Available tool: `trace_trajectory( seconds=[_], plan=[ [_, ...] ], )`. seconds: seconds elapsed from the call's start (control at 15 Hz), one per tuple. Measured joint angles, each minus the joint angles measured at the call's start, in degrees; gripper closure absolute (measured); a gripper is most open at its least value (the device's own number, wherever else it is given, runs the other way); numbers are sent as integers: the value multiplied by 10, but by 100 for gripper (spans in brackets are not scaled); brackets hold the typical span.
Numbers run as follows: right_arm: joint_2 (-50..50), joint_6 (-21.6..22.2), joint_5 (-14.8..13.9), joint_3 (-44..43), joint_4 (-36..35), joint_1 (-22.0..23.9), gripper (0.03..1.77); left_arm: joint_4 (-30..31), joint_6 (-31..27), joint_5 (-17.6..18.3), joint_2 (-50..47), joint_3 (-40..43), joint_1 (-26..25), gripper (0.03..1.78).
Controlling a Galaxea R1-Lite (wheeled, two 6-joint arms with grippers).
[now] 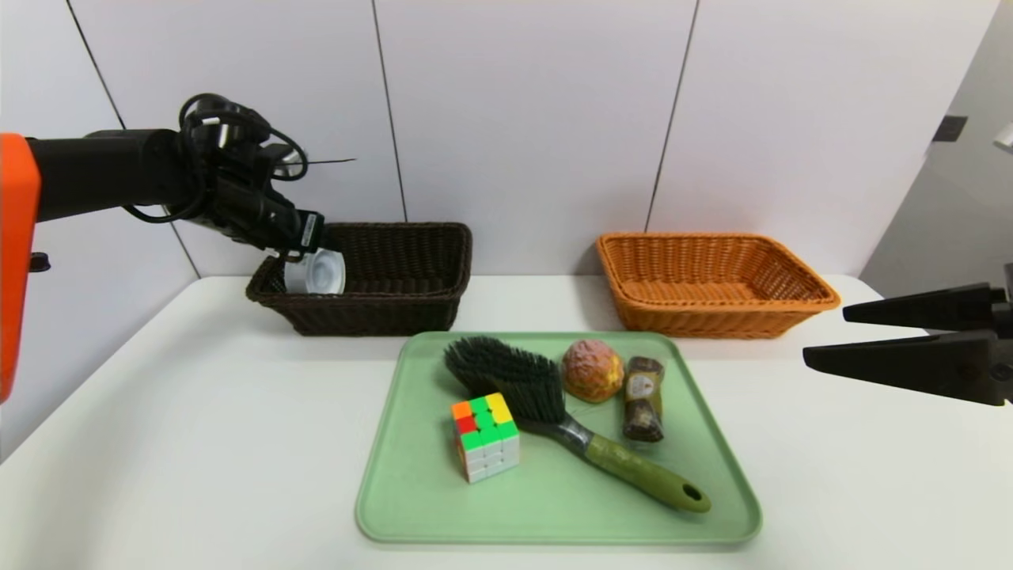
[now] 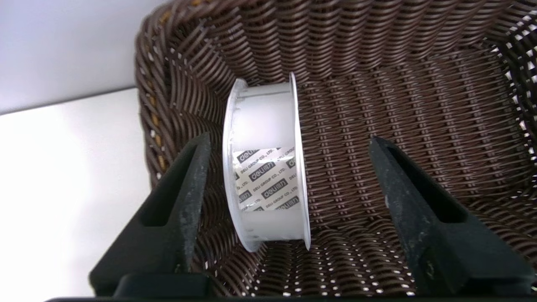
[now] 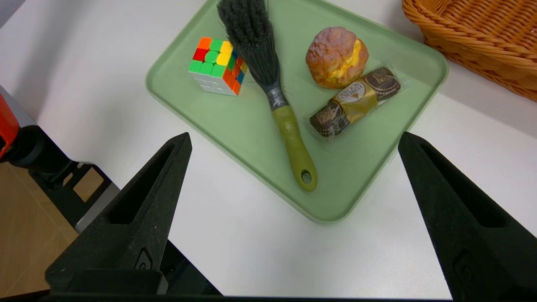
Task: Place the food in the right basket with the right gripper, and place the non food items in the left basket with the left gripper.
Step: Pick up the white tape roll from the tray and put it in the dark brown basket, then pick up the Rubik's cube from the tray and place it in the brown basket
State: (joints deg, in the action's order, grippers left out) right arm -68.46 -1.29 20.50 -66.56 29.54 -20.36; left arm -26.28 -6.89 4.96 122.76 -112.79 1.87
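A: Left gripper [image 2: 289, 142] status?
B: Jaws are standing wide over the dark left basket [image 1: 411, 305], gripping nothing. The white spool [image 2: 264, 167] is sitting between them, inside the basket against its end wall.

A: Right gripper [image 1: 823, 336]?
B: Hovering fully spread, unloaded, beside the orange right basket [image 1: 791, 305].

A: Surroundings?
B: The brush [image 1: 546, 412], cube [image 1: 484, 435], bun [image 1: 592, 370] and wrapped snack [image 1: 643, 398] are lying on the green tray [image 1: 411, 507], the brush between cube and food.

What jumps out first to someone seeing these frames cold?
The left gripper stands open over the near-left corner of the dark brown basket, with the white spool on edge between its fingers, free of both. Next, the green tray at table centre holds the puzzle cube, brush, bun and wrapped snack. The orange basket is empty; the right gripper waits open at the right edge.
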Motion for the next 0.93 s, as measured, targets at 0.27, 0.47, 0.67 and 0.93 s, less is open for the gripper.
trace_trajectory(
  seconds=[0.27,0.47,0.67,0.93],
  plan=[
    [4,0,0,1,0,0,10,0,-4,0,-40,0,1,31],
    [6,0,0,1,0,0,10,1,-3,1,-80,0,2,25],
    [8,0,0,1,0,0,10,0,13,1,-122,2,14,20],
    [10,1,0,2,1,2,10,-18,21,0,-167,13,67,17]
  ],
)
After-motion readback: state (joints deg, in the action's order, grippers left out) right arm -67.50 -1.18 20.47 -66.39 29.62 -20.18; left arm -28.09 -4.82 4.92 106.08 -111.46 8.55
